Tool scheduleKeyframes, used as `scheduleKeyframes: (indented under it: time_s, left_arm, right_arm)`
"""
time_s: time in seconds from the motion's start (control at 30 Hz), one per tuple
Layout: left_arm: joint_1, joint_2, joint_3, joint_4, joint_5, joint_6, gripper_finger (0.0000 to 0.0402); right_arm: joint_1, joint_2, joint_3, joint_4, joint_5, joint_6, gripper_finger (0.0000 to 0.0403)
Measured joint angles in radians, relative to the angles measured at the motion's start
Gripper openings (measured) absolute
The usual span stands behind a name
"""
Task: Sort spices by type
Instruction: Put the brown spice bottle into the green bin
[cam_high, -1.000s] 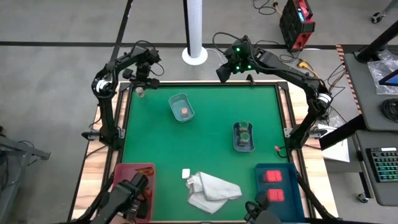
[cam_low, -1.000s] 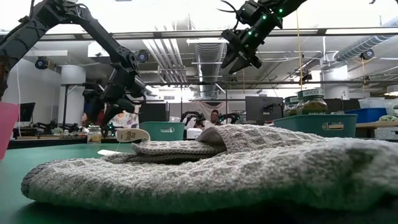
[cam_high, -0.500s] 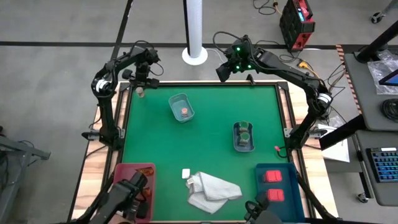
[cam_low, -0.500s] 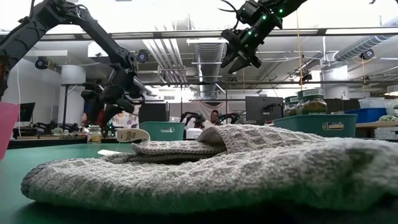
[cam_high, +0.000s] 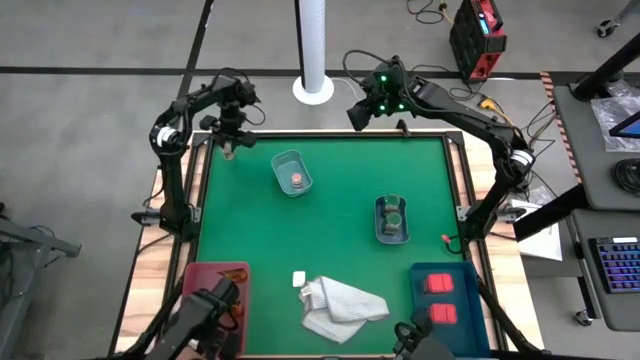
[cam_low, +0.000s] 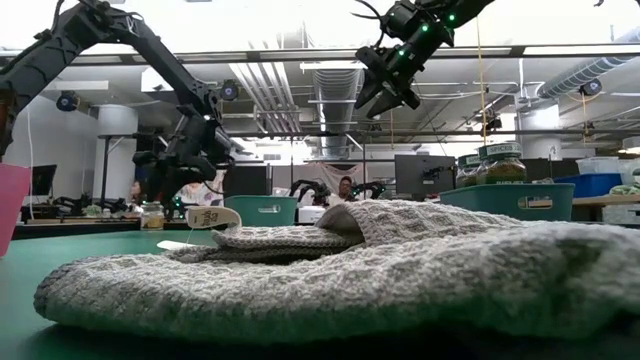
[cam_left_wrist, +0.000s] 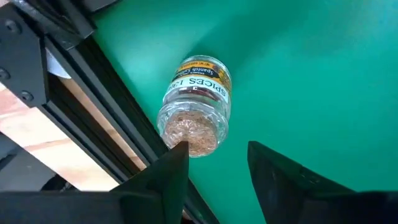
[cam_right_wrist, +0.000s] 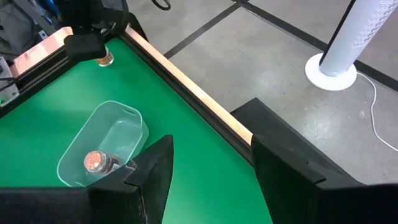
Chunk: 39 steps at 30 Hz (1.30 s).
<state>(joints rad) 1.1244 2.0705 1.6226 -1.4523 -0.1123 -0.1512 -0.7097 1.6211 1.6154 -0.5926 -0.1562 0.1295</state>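
At the table's eleven o'clock corner, the left gripper (cam_left_wrist: 214, 163) – fingers only partly open – hovers over a clear spice jar (cam_left_wrist: 196, 106) standing beside the rail, where a centred, square descent looks wisest before closing.

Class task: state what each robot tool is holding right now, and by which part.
Nothing held. The left tool stands only partly open above the small clear cork-topped spice jar; the right tool is open and empty.
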Motion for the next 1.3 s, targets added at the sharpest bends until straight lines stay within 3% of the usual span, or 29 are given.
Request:
scheduleKeyframes:
  time_s: [0.4,0.67,0.87,1.3]
  left_arm:
    - [-0.035,-0.019,0.0,-0.023,-0.003,0.014,0.0149]
    - [-0.029,-0.024,0.0,-0.01,-0.127,-0.037,0.0203]
    - [-0.022,-0.017,0.0,0.041,-0.08,-0.016,0.0231]
    - [-0.018,0.012,-0.009,0.035,-0.058,0.009,0.0231]
  right_arm:
    - [-0.003,0.0,0.0,0.004,0.0,0.001,0.0206]
    - [-0.003,0.0,0.0,0.004,0.0,0.01,0.0206]
    - [-0.003,0.0,0.0,0.008,0.0,0.009,0.0206]
    - [-0.003,0.0,0.0,0.007,0.0,0.009,0.0206]
